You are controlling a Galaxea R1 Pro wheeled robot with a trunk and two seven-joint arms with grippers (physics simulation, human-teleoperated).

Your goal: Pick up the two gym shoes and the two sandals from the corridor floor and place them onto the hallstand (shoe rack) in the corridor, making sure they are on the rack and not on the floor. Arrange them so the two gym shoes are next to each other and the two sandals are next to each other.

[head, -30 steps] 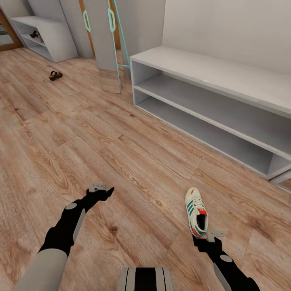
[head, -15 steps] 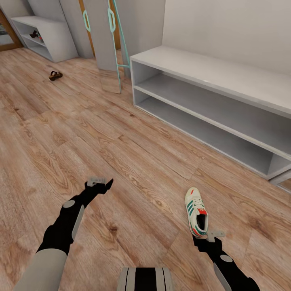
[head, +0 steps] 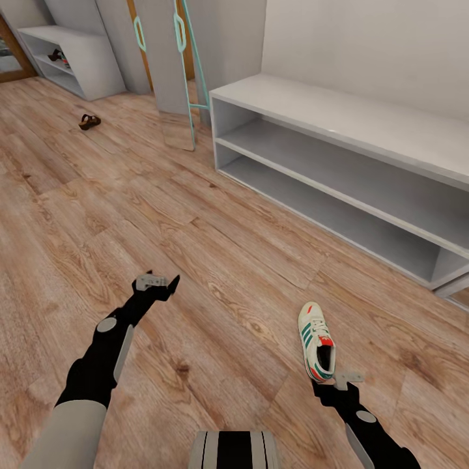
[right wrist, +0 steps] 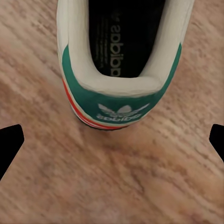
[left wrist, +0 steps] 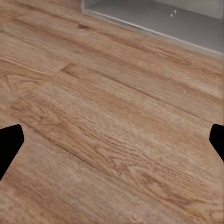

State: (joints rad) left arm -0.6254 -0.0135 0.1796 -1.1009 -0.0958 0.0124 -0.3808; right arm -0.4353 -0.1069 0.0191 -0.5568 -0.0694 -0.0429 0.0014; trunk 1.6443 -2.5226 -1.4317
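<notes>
Wood floor carries one sneaker, lying just ahead of my right gripper, heel toward the wide-open jaws, toe pointing away. My left gripper, also open, sits well left of it.

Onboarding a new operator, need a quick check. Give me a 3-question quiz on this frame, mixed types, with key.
1. True or false: the sneaker stands on the floor, toe pointing away from the robot.
2. Multiple choice: which part of the sneaker faces the right gripper in its wrist view? A) toe B) heel C) sole
3. Fill in: the left gripper is open, its fingertips spread over bare ____.

Key:
1. True.
2. B. The green heel and the shoe opening face the camera.
3. Floor. A sandal lies far off near the mirror, and the white bench holds no shoes.
</notes>
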